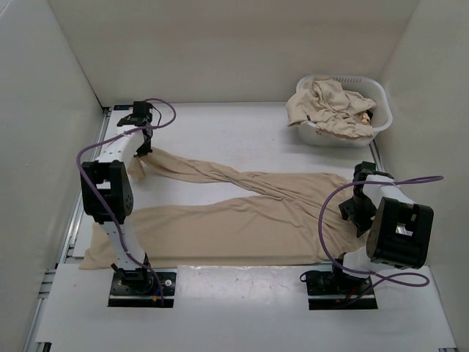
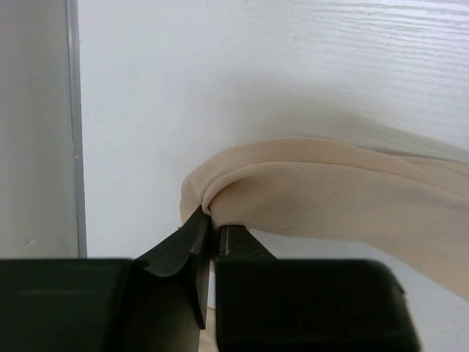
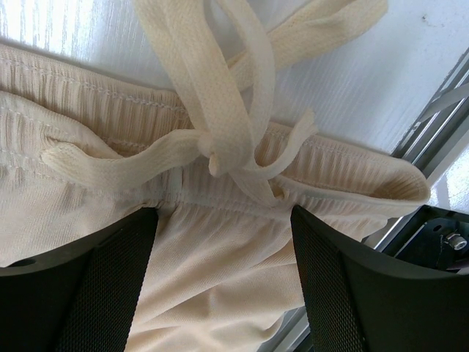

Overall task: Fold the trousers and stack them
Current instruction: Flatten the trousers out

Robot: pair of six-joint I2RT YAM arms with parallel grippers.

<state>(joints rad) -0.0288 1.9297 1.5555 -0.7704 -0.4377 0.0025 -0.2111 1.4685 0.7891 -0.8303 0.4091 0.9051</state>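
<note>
One pair of trousers [image 1: 242, 213] lay flat on the table [image 1: 242, 132], long axis left to right, waist at the right and both legs pointing left. The left gripper [image 2: 211, 229] pinched the far leg's hem. The right gripper [image 3: 223, 220] hung spread over the waistband and drawstring [image 3: 220, 110]. One basket [image 1: 382, 103], far right, held crumpled beige cloth, count unclear.

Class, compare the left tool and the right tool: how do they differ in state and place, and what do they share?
The left tool is shut on a leg end of the trousers; the right tool is open over their waistband. The left tool sits at the far left of the table; the right tool at its near right. Both work on the same spread-out trousers.
</note>
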